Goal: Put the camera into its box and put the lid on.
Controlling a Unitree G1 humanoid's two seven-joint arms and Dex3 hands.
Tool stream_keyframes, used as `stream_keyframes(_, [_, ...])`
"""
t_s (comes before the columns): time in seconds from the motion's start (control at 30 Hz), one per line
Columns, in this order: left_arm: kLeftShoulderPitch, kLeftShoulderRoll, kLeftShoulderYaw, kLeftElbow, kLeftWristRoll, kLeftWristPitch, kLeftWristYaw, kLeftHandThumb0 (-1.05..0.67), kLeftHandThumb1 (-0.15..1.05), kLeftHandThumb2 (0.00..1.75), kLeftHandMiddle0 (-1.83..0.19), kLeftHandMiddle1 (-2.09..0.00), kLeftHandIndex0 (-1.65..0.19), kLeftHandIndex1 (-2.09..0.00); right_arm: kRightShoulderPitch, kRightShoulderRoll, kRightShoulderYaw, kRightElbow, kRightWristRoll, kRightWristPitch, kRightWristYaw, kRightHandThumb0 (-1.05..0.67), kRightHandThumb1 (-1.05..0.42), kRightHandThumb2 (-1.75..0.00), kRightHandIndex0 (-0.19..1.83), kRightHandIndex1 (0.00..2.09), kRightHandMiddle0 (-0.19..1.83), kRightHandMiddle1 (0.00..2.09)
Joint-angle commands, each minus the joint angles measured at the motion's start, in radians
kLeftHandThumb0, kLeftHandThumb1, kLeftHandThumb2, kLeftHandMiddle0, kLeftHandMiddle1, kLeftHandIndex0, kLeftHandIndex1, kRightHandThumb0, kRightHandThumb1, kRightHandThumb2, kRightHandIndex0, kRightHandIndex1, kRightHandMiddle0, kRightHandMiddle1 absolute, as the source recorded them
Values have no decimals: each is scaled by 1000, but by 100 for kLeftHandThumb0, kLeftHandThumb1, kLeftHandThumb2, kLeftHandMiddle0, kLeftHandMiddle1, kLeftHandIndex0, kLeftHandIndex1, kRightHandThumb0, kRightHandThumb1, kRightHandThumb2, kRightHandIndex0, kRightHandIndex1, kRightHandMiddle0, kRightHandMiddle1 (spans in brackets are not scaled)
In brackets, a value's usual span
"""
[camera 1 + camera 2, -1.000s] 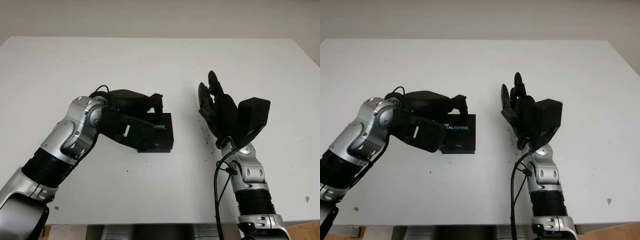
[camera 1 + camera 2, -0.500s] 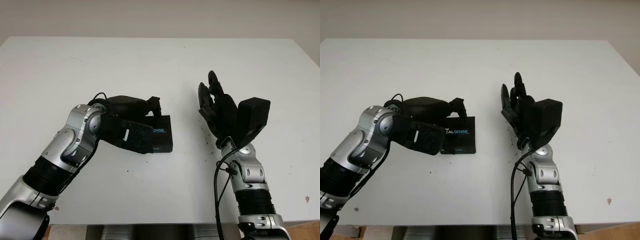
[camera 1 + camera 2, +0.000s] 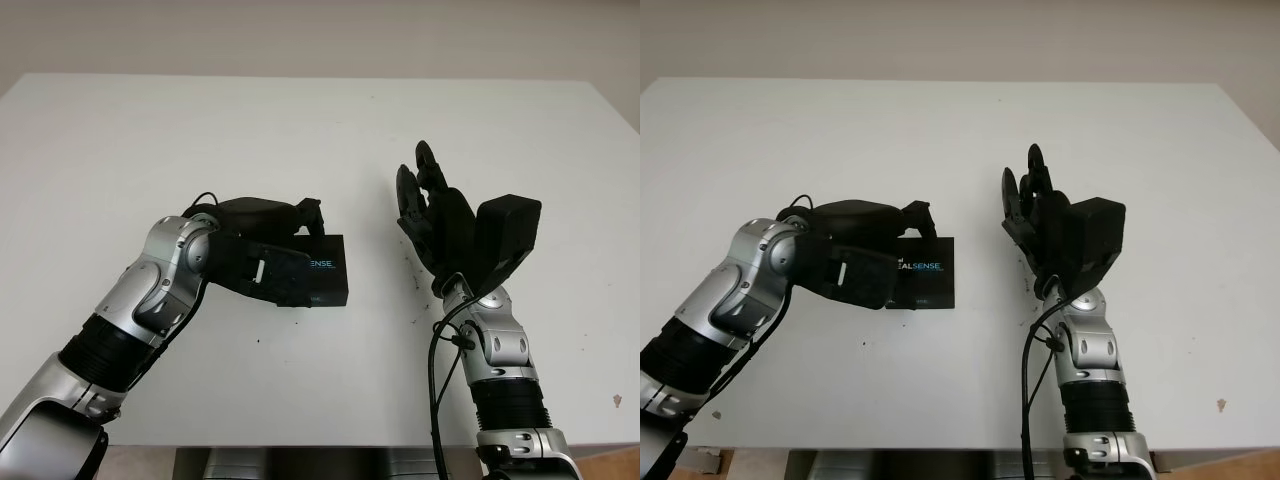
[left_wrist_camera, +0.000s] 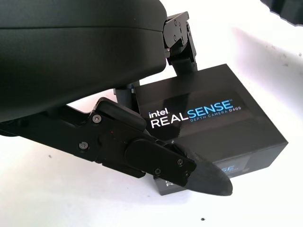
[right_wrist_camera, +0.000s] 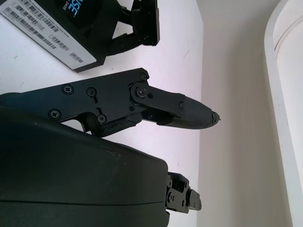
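Left eye view showed a closed black rectangular cardboard box printed "Intel RealSense" [image 3: 318, 272] lying flat on the white tabletop [image 3: 320, 130], a little left of the frame's centre, with its lid already seated on top. The left hand [image 3: 290, 240] sat over the box's left part, one finger [image 3: 312, 215] reaching past the far edge and the thumb-side link lying along the near face; in the left wrist view the box [image 4: 208, 118] lay between those black fingers [image 4: 180, 35], yet I could not tell whether they pressed on it or merely bracketed it, so whether the hand gripped or had let go stayed uncertain. The right hand [image 3: 432, 215] stood raised in the right half of the frame, well apart from the box, held nothing and was open, palm turned toward the box. No loose camera lay on the tabletop, so by my judgement it was already inside and the task was nearly or fully done, with only seating the lid squarely possibly left. The box looked stiff, light and smooth-skinned, likely to slide on the bare tabletop if pushed from one side; the sound place to take hold would be across its two long faces, low on the base rather than on the lid alone, since a lift by the lid could pull it off and drop the fragile camera within.
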Motion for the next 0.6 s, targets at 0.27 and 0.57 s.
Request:
stream_keyframes(0.27, [-3,21,-15,21,18,-106,13,-82,105,17,18,-2,18,-5,9,5,1,-28,-1,-1,-8,-55,-105,-60,-15,5,-14,5])
stream_keyframes(0.57, [1,64,57,-18,-52,-114,-1,-89,105,19,19,0,19,0,5,3,-1,-10,-5,-18,-2,-56,-105,-59,-15,5,-13,6])
